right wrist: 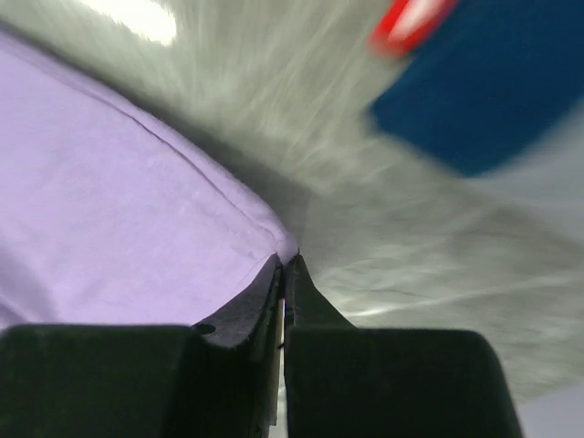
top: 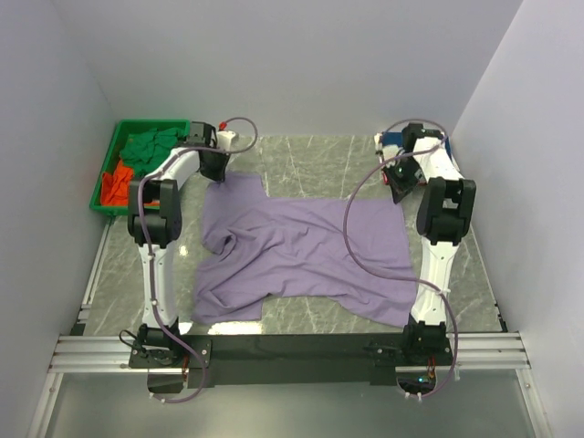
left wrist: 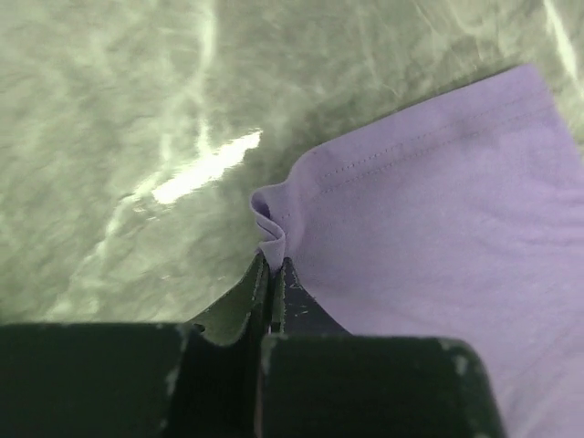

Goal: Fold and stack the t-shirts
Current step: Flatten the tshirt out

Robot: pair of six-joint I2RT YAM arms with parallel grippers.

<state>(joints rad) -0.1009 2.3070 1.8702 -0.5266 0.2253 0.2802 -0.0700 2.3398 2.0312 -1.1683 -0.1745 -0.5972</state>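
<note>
**A:** Quick, where's the shirt?

**B:** The lavender t-shirt (top: 301, 255) is spread over the middle of the table (top: 310, 151). It's not flat: there's a ridge of wrinkles on its left half and the near edge is wavy.

**A:** Left gripper?

**B:** The left gripper (left wrist: 274, 265) is at the shirt's far-left corner. Its jaws are pressed together with a little bunch of stitched hem pinched at the tips, and that corner is just off the marble.

**A:** Right?

**B:** Same on the other side. The right gripper (right wrist: 285, 265) has its jaws closed on the far-right corner, with the seam edge running straight into the tips. The background in that wrist view is smeared, so I can't read much past the cloth.

**A:** Why both far corners?

**B:** My guess is that holding one edge at both ends lets the arms tension it and drag the wrinkles out, or carry that edge over for a fold. One arm alone would just swing the cloth.

**A:** Stage?

**B:** Early, I'd say. There's no clean fold in this shirt yet, though some folded ones are already stacked.

**A:** Other shirts?

**B:** The green tees (top: 151, 146) and an orange-red tee (top: 116, 185) are heaped in the green bin (top: 98, 187) at far left. A folded stack with a navy shirt in it sits at far right, just behind the right gripper.

**A:** Risk?

**B:** Both pinches are thin, so a corner could slip out under pull.
</note>
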